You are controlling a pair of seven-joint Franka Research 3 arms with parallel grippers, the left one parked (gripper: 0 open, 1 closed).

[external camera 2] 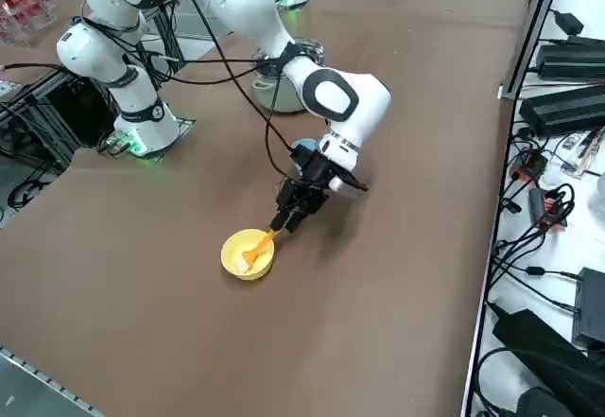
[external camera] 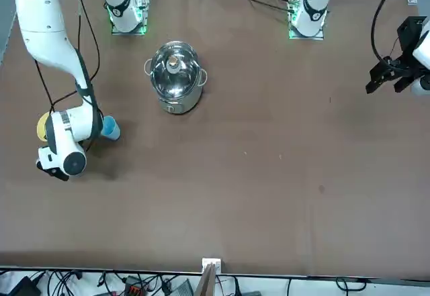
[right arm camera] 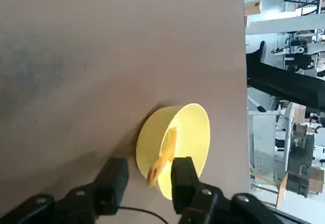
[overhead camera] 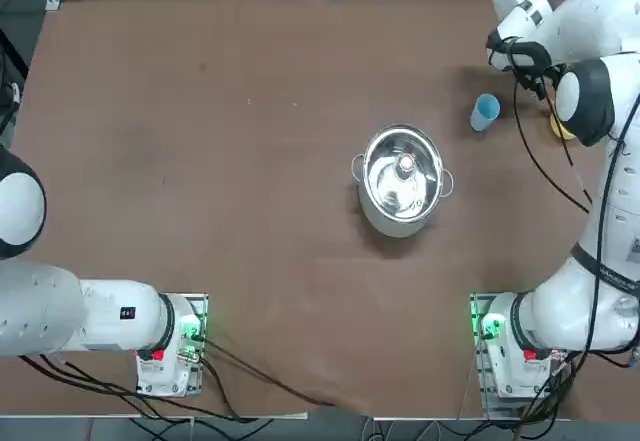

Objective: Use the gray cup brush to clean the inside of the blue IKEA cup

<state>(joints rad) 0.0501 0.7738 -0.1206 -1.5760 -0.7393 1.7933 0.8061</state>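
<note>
The right gripper hangs just above the yellow cup, jaws parted, holding nothing, with the gray cup brush standing in that cup and its orange-tan handle end poking up between the fingers. The risk here: the yellow cup is light, so if one finger catches its rim as the jaws come together, it could tip or skid across the worktop and the brush would slip away. A pinch only on the handle tip could also let the brush swivel.

The blue IKEA cup stands at about 2 o'clock from the steel pot. From overhead the arm covers the yellow cup almost entirely. The brush's bristle end is sunk inside the cup.
</note>
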